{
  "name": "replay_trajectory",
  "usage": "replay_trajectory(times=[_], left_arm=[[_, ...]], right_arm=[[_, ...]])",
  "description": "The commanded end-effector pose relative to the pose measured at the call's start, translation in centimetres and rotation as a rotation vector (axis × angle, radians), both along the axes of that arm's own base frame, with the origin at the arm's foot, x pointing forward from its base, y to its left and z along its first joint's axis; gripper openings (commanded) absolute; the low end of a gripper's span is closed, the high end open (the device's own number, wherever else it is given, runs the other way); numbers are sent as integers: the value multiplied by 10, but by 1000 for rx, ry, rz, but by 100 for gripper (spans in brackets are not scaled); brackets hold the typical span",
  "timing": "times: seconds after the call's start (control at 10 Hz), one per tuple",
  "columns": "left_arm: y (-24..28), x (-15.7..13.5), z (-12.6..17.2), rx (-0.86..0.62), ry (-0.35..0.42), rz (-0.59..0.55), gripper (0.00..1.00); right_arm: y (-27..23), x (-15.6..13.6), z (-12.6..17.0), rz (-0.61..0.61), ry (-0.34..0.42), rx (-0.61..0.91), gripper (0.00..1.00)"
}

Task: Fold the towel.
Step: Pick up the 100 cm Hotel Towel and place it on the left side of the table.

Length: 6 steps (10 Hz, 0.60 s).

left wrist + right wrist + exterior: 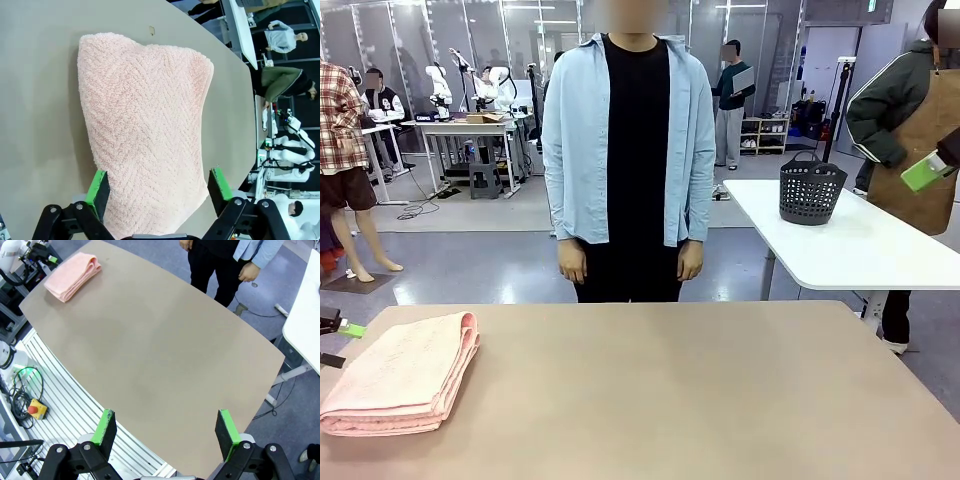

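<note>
The towel (405,370) lies folded into a thick pale pink pad at the table's near left corner. In the left wrist view the towel (145,125) sits right under my left gripper (159,187). That gripper is open, with one green pad on each side of the towel's near end and neither pressing it. One of its pads (351,329) shows at the left edge of the front view. My right gripper (166,427) hangs open and empty high over the table's near edge, far from the towel (72,275).
A person (628,150) stands at the far side of the tan table (700,400), hands down at their sides. A white table with a dark basket (811,188) stands at the back right. Below the near edge are cables and a red button (32,410).
</note>
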<state>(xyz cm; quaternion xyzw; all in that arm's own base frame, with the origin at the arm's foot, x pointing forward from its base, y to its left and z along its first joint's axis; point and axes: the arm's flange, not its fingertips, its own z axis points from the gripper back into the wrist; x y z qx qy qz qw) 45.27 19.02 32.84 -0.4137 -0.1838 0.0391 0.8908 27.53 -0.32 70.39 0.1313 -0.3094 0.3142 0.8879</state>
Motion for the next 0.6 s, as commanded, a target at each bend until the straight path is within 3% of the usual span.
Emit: replay_trajectory(times=[0.0, 0.5], left_arm=[[2, 3, 0, 3, -2, 0, 100], [2, 3, 0, 3, -2, 0, 100]], right_arm=[[2, 0, -1, -19, 5, 0, 100], [2, 0, -1, -19, 5, 0, 100]])
